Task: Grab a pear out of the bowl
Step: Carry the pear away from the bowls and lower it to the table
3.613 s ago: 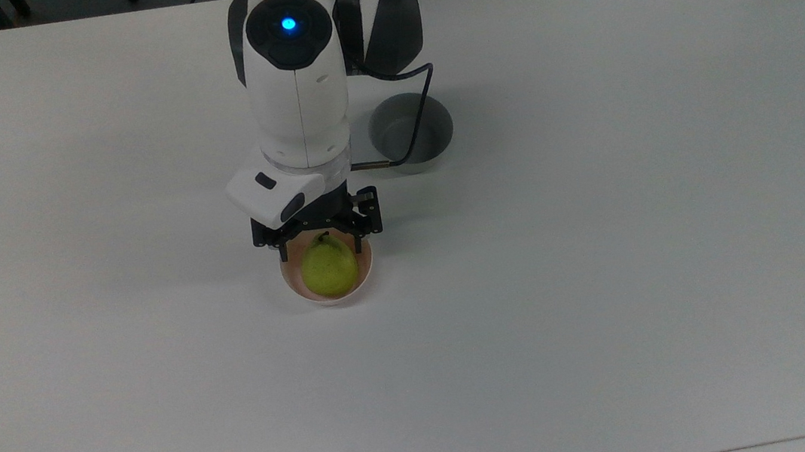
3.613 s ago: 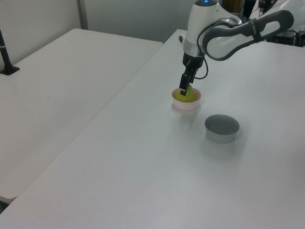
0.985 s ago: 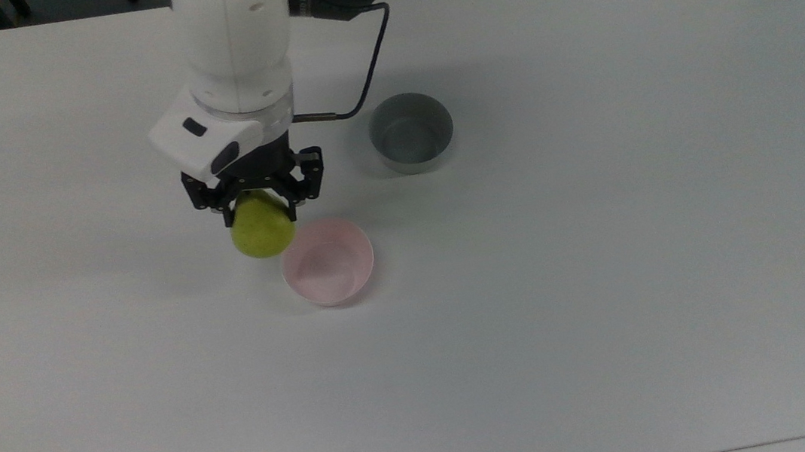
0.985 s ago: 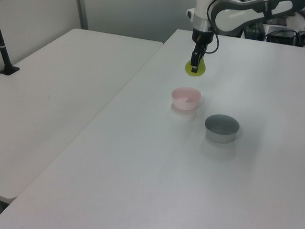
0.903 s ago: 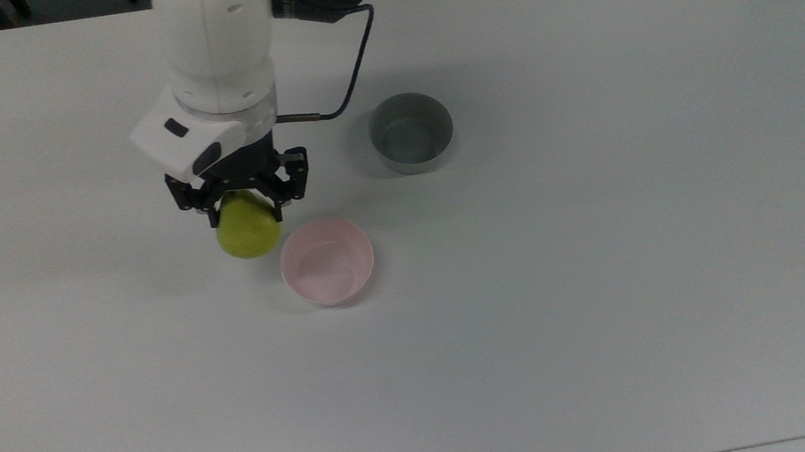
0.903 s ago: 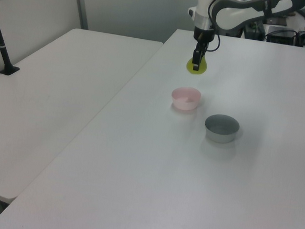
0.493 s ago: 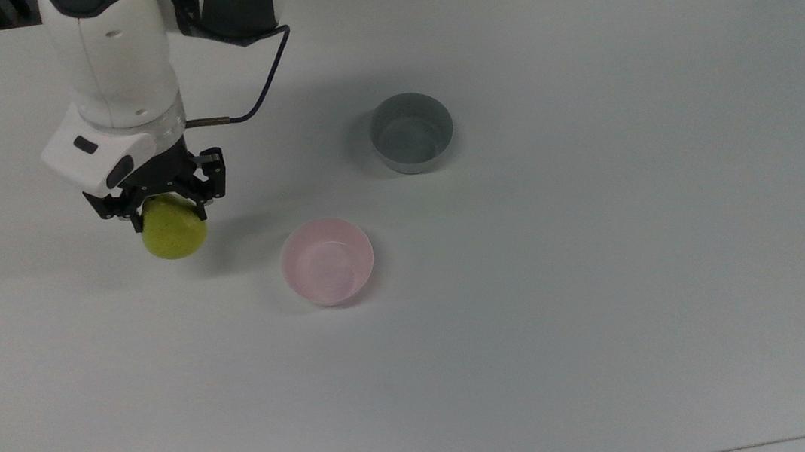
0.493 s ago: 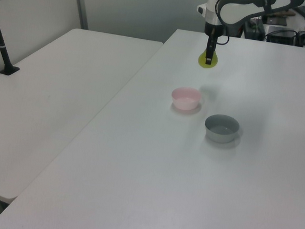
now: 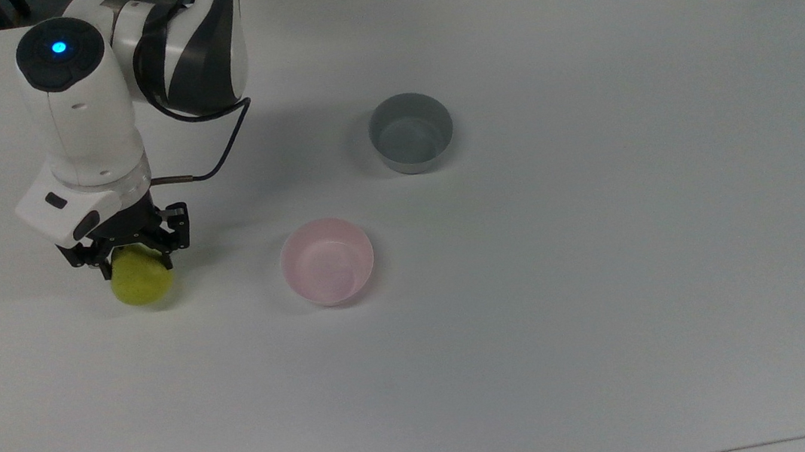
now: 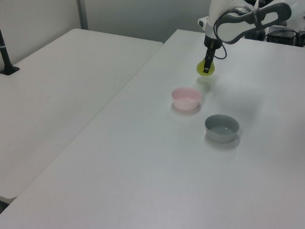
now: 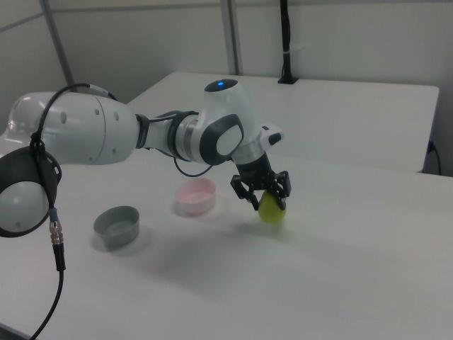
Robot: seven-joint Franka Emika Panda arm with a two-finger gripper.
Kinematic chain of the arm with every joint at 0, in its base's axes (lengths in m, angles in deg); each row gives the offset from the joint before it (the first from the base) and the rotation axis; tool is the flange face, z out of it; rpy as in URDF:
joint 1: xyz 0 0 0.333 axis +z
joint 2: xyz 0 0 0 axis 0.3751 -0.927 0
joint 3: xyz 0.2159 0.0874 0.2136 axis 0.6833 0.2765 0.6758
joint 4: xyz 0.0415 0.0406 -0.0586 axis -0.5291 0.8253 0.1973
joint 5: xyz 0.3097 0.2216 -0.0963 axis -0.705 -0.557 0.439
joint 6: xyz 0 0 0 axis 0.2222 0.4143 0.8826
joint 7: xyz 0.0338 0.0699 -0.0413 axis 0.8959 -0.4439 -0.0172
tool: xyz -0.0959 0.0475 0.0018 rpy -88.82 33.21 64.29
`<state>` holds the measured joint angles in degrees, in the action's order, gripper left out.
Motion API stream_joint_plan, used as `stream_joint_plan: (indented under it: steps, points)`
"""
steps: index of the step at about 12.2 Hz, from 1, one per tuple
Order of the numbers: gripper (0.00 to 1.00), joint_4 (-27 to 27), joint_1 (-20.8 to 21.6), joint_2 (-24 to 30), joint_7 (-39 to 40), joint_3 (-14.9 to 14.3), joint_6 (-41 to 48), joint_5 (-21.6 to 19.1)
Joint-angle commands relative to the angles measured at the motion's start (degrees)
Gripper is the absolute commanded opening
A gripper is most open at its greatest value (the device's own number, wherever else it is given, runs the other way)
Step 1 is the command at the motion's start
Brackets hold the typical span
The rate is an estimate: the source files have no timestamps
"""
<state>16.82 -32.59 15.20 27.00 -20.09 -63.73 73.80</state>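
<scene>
Two bowls sit on the white worktop [image 9: 605, 271] in the top view: the pink bowl [image 9: 328, 261] and a grey bowl [image 9: 411, 132]. The fingers [image 9: 104, 269] clasp the pear [image 9: 142, 283] well to the top view's left of the pink bowl. The left view has the pear [image 10: 205, 69] beyond it. In the right view the pear [image 11: 272, 210] hangs low in the gripper [image 11: 262, 199].

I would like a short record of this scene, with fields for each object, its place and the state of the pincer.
pear: yellow-green, held in the pincer, outside both bowls, low above or on the table, cannot tell which
pincer: shut on the pear, at the top view's left
pink bowl: empty, on the table, to the top view's right of the pear
grey bowl: empty, apart from the pink bowl
table: white
</scene>
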Motion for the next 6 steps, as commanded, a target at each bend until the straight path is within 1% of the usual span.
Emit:
stream_joint_plan:
  steps: [1, 3, 4, 6]
  points:
    - [0.41, -0.8, -0.1, -0.8, 0.3, 0.0, -0.5, -0.4]
    - [0.43, -0.8, 0.0, -1.3, 0.4, 0.0, -0.7, -0.4]
    - [0.49, -0.7, 0.0, -1.4, 0.3, 0.0, -1.6, -0.4]
    - [0.53, -0.7, 0.0, -1.8, 0.3, 0.0, -3.1, -0.5]
